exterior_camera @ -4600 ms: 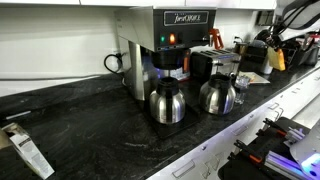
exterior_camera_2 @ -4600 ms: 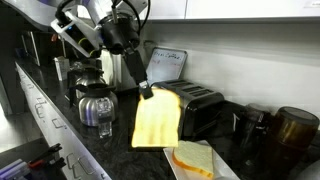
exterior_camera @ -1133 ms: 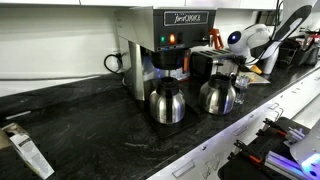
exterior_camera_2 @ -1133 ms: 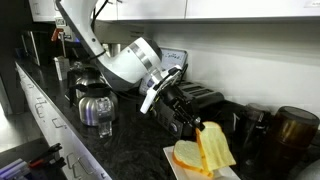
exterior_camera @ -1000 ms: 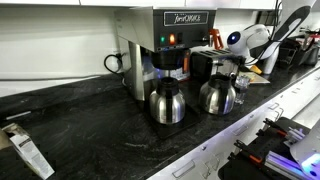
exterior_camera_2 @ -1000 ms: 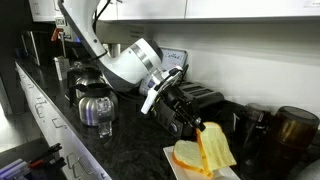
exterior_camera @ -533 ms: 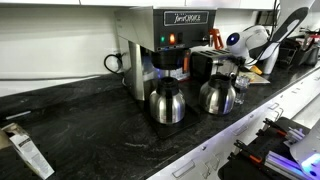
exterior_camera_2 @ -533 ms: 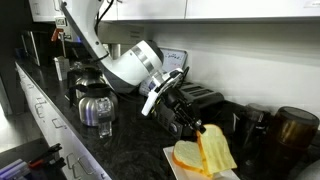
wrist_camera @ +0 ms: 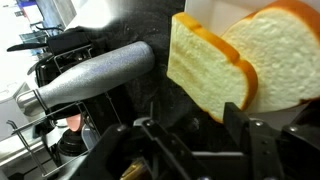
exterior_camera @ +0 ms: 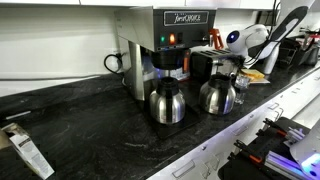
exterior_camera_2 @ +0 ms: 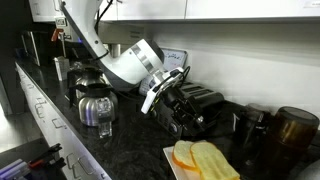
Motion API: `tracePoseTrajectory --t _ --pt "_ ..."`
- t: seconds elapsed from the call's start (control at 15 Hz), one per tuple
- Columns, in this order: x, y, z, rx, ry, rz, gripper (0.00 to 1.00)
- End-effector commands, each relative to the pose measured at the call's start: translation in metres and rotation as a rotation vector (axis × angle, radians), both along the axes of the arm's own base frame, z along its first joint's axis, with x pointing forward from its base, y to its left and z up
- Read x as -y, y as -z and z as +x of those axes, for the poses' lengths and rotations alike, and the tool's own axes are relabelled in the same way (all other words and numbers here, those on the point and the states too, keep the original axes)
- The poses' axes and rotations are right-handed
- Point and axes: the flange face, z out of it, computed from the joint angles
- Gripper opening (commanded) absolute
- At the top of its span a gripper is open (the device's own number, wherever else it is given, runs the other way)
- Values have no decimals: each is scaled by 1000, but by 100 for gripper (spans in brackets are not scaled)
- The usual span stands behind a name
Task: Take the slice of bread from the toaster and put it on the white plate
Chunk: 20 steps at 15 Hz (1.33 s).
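A tan slice of bread (exterior_camera_2: 216,161) lies flat on the white plate (exterior_camera_2: 169,156), next to a second slice (exterior_camera_2: 184,153). My gripper (exterior_camera_2: 196,126) hangs just above them, open and holding nothing. In the wrist view the dark fingers (wrist_camera: 235,125) stand apart, and the slice of bread (wrist_camera: 205,65) rests on the plate (wrist_camera: 215,12) just past their tips. The dark toaster (exterior_camera_2: 205,100) stands behind the gripper. It shows behind the carafes as the toaster (exterior_camera: 204,64) in an exterior view, with my arm (exterior_camera: 245,42) beyond it.
Steel carafes (exterior_camera: 166,102) (exterior_camera: 217,95) stand before the tall coffee brewer (exterior_camera: 165,45). Another carafe (exterior_camera_2: 97,108) is beside the arm. A dark canister (exterior_camera_2: 293,130) stands near the plate. The black counter's front edge drops to white drawers (exterior_camera: 290,100).
The gripper opened and let go of the slice. It was standing tilted between the fingers and now lies flat on the plate. The arm has moved down and sideways.
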Motion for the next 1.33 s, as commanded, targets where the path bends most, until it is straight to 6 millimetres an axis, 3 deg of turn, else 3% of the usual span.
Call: tracePoseTrajectory --t 0.0,0.33,0.6,1.13,1.2,1.27 --pt "-8 -17 -5 18 -11 47 98" --pt "-30 -57 -20 87 -14 126 100" --pt "-49 -94 -51 95 16 213 100" --pt "-57 -161 -108 171 62 345 100" --pt "-55 -154 -97 178 63 305 100" --pt "-56 -160 -100 188 59 310 100"
